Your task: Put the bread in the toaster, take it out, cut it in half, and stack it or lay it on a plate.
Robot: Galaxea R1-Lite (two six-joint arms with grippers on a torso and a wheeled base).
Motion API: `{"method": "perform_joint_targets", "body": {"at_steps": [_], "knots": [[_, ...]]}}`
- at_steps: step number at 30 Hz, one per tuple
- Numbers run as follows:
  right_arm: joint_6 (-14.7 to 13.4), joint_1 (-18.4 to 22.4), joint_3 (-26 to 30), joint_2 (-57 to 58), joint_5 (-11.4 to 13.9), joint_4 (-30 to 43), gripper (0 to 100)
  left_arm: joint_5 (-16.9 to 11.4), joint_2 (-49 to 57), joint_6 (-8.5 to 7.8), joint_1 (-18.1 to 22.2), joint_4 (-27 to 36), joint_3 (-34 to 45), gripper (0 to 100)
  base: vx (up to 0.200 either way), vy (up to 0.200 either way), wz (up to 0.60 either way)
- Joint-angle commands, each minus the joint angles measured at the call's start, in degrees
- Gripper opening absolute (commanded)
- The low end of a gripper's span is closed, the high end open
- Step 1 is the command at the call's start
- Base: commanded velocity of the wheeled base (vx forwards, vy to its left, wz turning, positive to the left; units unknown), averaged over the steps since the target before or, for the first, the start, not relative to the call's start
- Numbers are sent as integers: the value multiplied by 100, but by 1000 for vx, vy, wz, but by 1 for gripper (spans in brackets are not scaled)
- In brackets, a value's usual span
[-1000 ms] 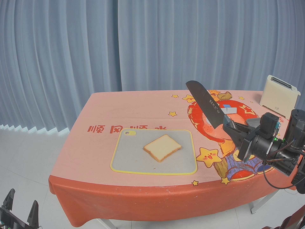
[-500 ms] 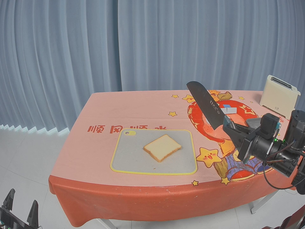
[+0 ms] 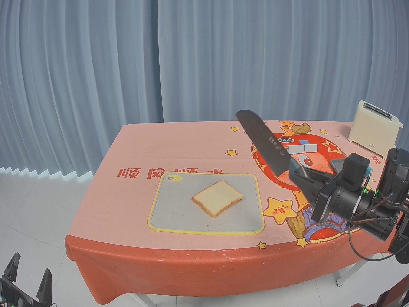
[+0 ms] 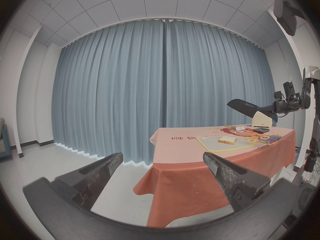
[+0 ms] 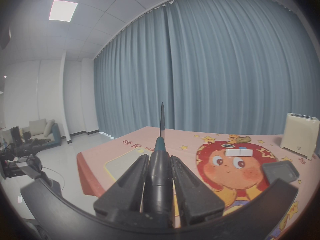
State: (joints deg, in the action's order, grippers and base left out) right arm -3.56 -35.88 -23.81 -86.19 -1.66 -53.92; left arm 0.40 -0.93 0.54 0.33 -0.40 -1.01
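Cutting looks to be the step in hand: the right gripper (image 3: 304,174) clamps the knife (image 3: 263,143) by its handle, blade raised beside the cutting board (image 3: 170,212), where the bread slice (image 3: 217,198) lies whole. Next, centre the blade above it. The left gripper (image 4: 162,159) hangs open, away from the table.

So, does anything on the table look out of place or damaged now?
Nothing stands out. The bread lies flat and whole on the cutting board, only turned askew to its edges. The right gripper holds the knife above the table; the toaster stands upright.
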Motion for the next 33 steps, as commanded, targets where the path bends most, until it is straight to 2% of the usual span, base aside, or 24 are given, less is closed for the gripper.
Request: {"method": "perform_joint_targets", "body": {"at_steps": [1,8,13,20,25,26,29,33], "knots": [[4,-464,-142,-293,-10,-49,0,4,93,25,2,-4,101,100,0,0,0],[4,-517,-941,-680,16,75,0,21,93,17,2,5,101,100,0,0,0],[-4,-622,-1557,-944,16,795,0,-5,93,-1,2,23,101,100,0,0,0],[-66,-833,-1530,-1111,-80,909,0,-23,93,-27,2,-4,101,100,0,0,0],[-127,-798,-1495,-1093,-80,927,0,-23,93,-27,2,-13,101,100,0,0,0],[-250,-772,-1495,-1076,-89,936,0,4,93,-45,2,-13,101,100,0,0,0],[-356,-763,-1478,-1067,-89,945,0,4,93,-54,2,-21,101,100,0,0,0],[-356,-754,-1407,-1076,-89,936,0,-40,93,-54,2,-92,101,100,0,0,0]]}}
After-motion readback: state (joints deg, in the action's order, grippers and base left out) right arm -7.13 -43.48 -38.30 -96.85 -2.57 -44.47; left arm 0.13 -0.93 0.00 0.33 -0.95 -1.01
